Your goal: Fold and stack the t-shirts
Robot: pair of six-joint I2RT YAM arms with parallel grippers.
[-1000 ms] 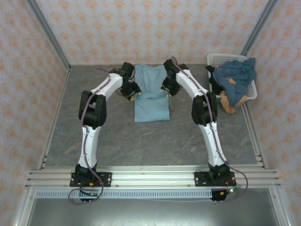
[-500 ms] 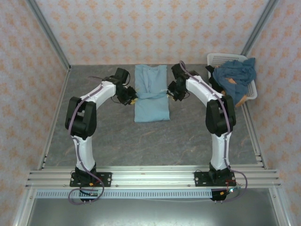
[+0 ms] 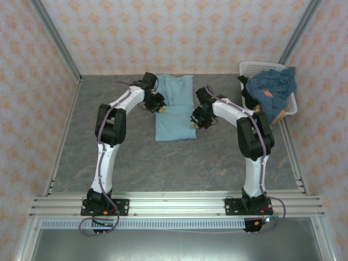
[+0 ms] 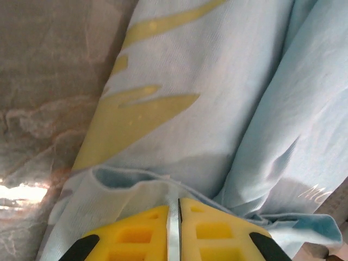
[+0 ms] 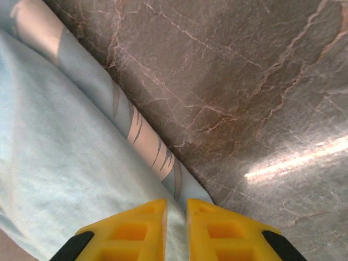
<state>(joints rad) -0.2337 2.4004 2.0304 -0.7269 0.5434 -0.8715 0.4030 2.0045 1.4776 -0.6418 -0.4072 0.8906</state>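
1. The light sky-blue soft cloth t-shirt (image 3: 175,117) lies part-folded at the back of the grey marbled surface (image 3: 136,157).
2. The left hand, nearly closed, pinches one side edge; the right hand, part open, is at the other.
3. It looks limp and light, so hold every layer at the edges.

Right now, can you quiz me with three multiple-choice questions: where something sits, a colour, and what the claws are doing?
1. Where is the white basket? A) the table's far right corner B) near left corner C) centre
2. The t-shirt lying on the table is: A) orange B) light blue C) red
3. The left gripper and right gripper are: A) wide open B) lifting the basket C) at the t-shirt's edges
Answers: 1A, the top view shows it there; 2B, pale blue cloth, mid-table; 3C, yellow fingers are at the cloth in both wrist views.
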